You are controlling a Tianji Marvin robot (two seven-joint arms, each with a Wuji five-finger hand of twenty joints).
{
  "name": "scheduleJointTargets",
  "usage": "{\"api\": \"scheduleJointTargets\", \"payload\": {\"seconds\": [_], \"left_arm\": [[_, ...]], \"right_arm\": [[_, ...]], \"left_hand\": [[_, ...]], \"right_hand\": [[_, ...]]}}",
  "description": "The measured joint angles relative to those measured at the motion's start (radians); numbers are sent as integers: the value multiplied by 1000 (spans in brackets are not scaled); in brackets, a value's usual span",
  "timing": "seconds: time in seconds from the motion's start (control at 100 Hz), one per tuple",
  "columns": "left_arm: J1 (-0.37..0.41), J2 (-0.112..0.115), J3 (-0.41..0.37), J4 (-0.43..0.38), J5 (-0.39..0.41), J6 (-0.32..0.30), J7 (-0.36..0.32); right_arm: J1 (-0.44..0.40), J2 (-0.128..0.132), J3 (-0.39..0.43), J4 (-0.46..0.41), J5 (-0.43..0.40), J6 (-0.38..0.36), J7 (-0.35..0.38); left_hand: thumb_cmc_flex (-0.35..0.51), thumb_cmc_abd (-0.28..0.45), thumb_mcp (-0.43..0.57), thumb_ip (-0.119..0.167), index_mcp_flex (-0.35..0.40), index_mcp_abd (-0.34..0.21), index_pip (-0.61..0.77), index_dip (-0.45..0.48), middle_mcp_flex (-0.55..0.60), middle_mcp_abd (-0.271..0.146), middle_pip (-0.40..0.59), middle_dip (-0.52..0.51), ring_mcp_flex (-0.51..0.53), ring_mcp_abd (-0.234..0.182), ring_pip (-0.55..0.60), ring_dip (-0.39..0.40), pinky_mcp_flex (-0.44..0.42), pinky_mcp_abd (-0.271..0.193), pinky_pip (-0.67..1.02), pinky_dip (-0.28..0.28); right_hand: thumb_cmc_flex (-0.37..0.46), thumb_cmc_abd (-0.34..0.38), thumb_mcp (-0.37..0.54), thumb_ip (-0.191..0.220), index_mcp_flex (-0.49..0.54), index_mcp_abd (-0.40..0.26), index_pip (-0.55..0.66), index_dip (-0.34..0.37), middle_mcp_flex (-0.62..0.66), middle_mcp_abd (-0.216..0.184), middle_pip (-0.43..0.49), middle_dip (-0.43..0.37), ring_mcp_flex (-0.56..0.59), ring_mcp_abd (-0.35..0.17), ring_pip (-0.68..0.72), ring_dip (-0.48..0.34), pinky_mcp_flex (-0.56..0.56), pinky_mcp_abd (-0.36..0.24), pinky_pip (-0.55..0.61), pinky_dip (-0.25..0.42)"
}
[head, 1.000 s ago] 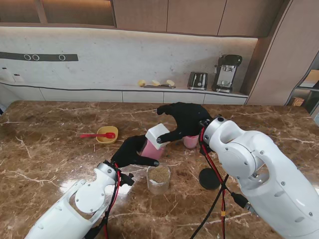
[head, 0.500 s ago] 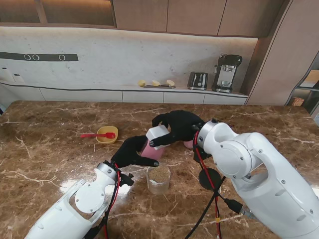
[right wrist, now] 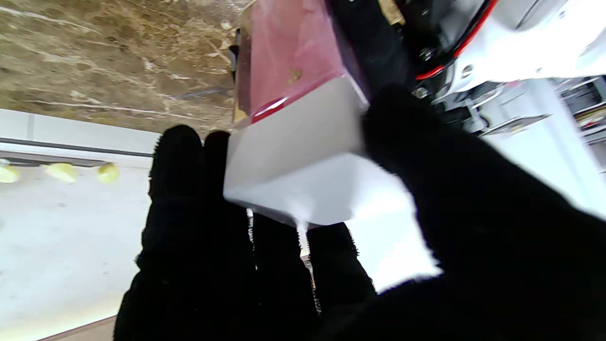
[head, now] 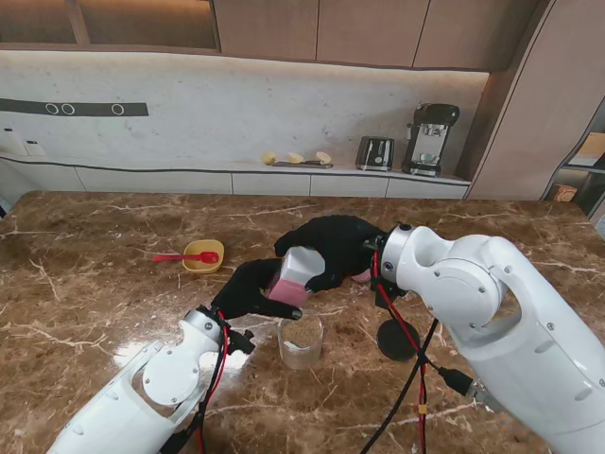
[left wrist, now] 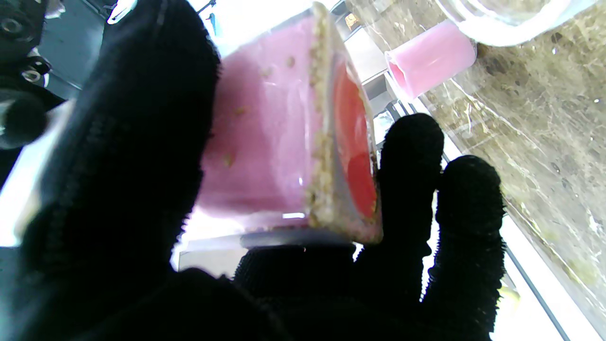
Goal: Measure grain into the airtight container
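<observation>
The right hand (head: 333,248) has come down onto the white lid (head: 301,262) of the pink box (head: 286,286), fingers curled round it — probably gripping. The left hand (head: 248,289) clamps the box, tilted, just beyond the glass (head: 301,341) on the desk (head: 95,284) — lid next

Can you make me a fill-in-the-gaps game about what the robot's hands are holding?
1. Both black-gloved hands, left hand and right hand, grip one ____ square container with a white lid.
2. The clear glass nearer to me holds ____.
3. The red spoon rests on a ____ bowl.

Missing words: pink; grain; yellow
</observation>
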Motion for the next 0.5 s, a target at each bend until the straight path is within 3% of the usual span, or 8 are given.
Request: {"api": "scheduleJointTargets", "payload": {"seconds": [0.06,0.1,0.14,0.22,0.27,0.38,0.5], "left_arm": [[0,0,0,0,0,0,1],[1,0,0,0,0,0,2],[2,0,0,0,0,0,3],[2,-1,-1,0,0,1,6],[2,-1,-2,0,-1,1,7],[1,-1,-2,-1,-2,0,8],[1,-1,-4,-2,-2,0,8]], "right_arm": [[12,7,5,17,20,-83,24],[22,12,8,24,23,-128,48],[32,18,8,27,24,-158,67],[43,27,2,32,44,-163,78],[45,30,-3,37,58,-165,80],[41,30,0,45,54,-184,62],[6,17,32,39,9,-177,-36]], "left_hand": [[0,-2,0,0,0,0,0,0,0,0,0,0,0,0,0,0,0,0,0,0],[0,-3,0,0,1,0,0,0,0,0,0,0,0,0,0,0,0,0,0,0],[0,-3,0,0,1,0,0,0,0,0,0,0,0,0,0,0,0,0,0,0],[0,-3,0,0,3,0,0,0,4,0,0,0,0,0,0,0,0,0,0,0],[0,-3,0,0,4,0,0,0,7,0,0,0,0,0,0,0,0,0,0,0],[0,-2,0,0,5,0,0,0,7,0,0,0,0,0,0,0,0,0,0,0],[0,-2,0,0,5,0,0,0,8,0,0,0,0,0,0,0,0,0,0,0]], "right_hand": [[64,-3,79,1,-19,-42,-12,-20,-81,-3,-43,-36,-126,-33,-72,-65,-120,-30,-126,-14],[65,-1,113,4,-36,-65,-26,-44,-133,4,-71,-60,-209,-97,-125,-101,-198,-49,-194,-14],[64,-9,122,4,-53,-76,-42,-58,-174,1,-100,-77,-279,-116,-162,-123,-265,-61,-249,-14],[62,-19,107,5,-92,-106,-100,-99,-264,-96,-159,-121,-422,-136,-223,-178,-388,-68,-343,-14],[39,-39,78,5,-137,-136,-153,-126,-316,-121,-190,-142,-495,-146,-259,-207,-458,-67,-389,-14],[-73,-71,-14,5,-208,-171,-212,-147,-377,-126,-234,-171,-582,-147,-327,-248,-560,-43,-449,-14],[-205,-51,-67,5,-225,-160,-221,-148,-386,-126,-243,-172,-580,-145,-343,-258,-585,-31,-460,-14]]}}
